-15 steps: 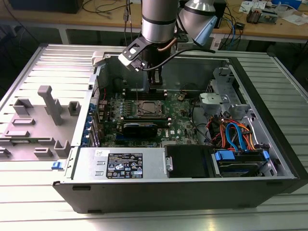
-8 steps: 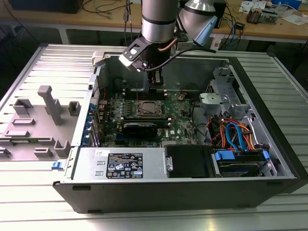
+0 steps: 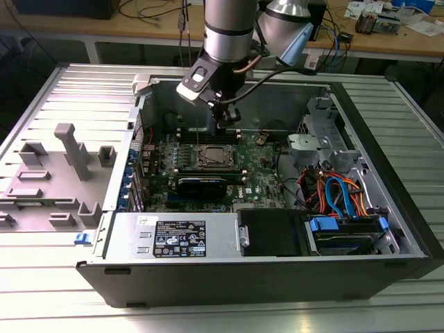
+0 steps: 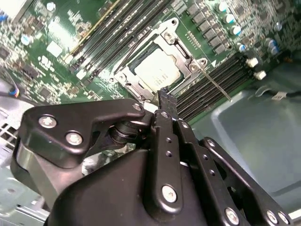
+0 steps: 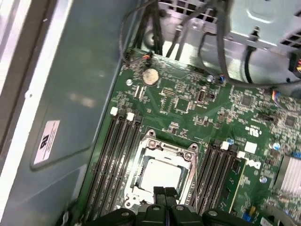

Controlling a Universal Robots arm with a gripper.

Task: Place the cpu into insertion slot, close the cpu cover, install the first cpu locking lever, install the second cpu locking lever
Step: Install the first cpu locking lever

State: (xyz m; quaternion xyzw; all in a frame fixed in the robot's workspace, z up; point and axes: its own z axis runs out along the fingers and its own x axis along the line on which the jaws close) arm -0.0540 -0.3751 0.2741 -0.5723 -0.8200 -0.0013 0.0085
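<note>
At the cpu cover edge | end effector pinched together | holding nothing

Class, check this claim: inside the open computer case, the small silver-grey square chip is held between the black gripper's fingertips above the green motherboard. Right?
No. The small silver-grey square chip lies seated in the silver-rimmed square socket on the green motherboard, as the first wrist view shows. The black gripper above it is shut without the chip.
</note>
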